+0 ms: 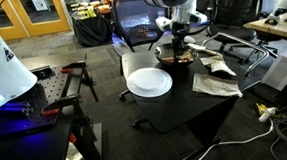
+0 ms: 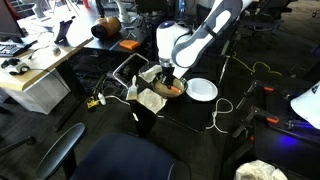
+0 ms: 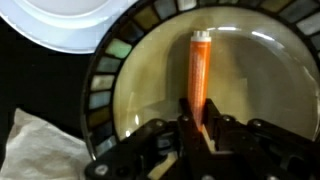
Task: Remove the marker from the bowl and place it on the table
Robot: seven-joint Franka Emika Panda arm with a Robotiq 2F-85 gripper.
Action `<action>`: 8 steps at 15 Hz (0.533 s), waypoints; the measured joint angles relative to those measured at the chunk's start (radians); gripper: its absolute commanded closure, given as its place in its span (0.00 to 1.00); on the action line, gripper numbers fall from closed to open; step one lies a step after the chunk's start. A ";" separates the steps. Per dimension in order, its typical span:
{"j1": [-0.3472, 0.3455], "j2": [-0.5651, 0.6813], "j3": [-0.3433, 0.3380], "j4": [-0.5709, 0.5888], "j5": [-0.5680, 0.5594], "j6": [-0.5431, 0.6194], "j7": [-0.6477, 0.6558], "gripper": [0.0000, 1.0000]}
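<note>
Your claw (image 3: 198,118) reaches down into the shallow brownish bowl (image 3: 105,80) on the matte black worktop (image 1: 197,105). Its fingers are drawn to a slim gap, pinching the near end of the slim red-orange marker (image 3: 200,70). In the wrist view the marker lies on the bowl's floor, pointing to 12 o'clock. A flat white round plate (image 3: 60,20) sits at 10 o'clock, and crumpled white paper (image 3: 40,150) at 8 o'clock.

The black tool (image 3: 196,128) straddles an orange-red marker (image 3: 200,70) with a pale band at its far end. The bowl (image 3: 150,90) beneath is tan, rimmed in dark and pale mosaic tiles. Beyond the tool, the plate (image 3: 60,20) is white and the table (image 3: 30,85) black.
</note>
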 measured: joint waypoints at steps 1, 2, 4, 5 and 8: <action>0.000 -0.001 -0.002 0.000 0.000 0.000 0.000 0.95; 0.000 -0.005 -0.004 0.000 0.001 0.000 0.000 0.95; -0.001 -0.025 -0.007 -0.004 0.004 0.000 0.000 0.95; -0.001 -0.043 -0.007 -0.011 0.007 0.000 0.000 0.95; -0.003 -0.125 -0.007 -0.057 0.020 0.000 -0.018 0.95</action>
